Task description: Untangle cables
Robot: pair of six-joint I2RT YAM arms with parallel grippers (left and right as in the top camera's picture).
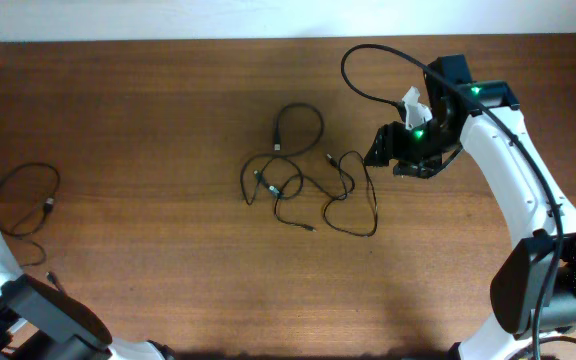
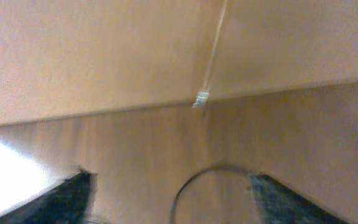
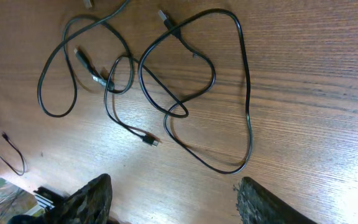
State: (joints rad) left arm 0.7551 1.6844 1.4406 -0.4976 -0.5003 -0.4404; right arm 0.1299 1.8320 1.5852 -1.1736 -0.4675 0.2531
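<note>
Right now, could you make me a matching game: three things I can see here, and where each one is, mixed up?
Things:
1. tangled cables
2. lone cable
3. right claw

Places:
A. near the left end of the table
B. open, just right of the tangle
C. middle of the table

Pairs: 1-C, 2-A, 3-B.

wooden table (image 1: 168,270): tangled cables (image 1: 290,186) centre, separate cable (image 1: 50,205) left edge.

Overhead, near right wrist: shared cables (image 1: 286,186)
</note>
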